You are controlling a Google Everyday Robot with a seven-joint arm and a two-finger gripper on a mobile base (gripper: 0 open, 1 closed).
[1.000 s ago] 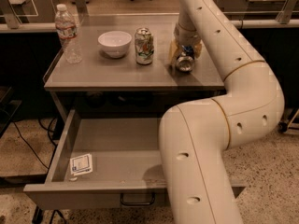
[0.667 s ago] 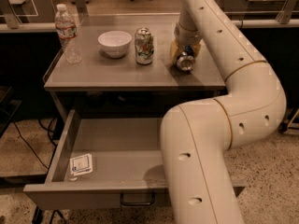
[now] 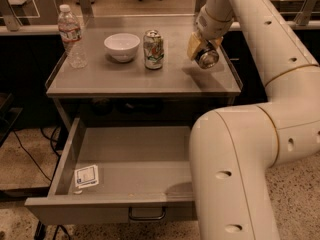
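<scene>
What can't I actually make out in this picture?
Camera view:
- The gripper, above the right side of the table, covers most of the dark blue can it holds, so the can's label is hidden.
- The print on the small card in the drawer is too small to read.
- The drawer's right end is hidden behind the arm.

Table (image 3: pixel 100 81) with water bottle (image 3: pixel 70 31), white bowl (image 3: pixel 122 46), green can (image 3: pixel 153 49); pincer (image 3: pixel 202 51) with dark blue can (image 3: pixel 207 58) above its right side.
</scene>
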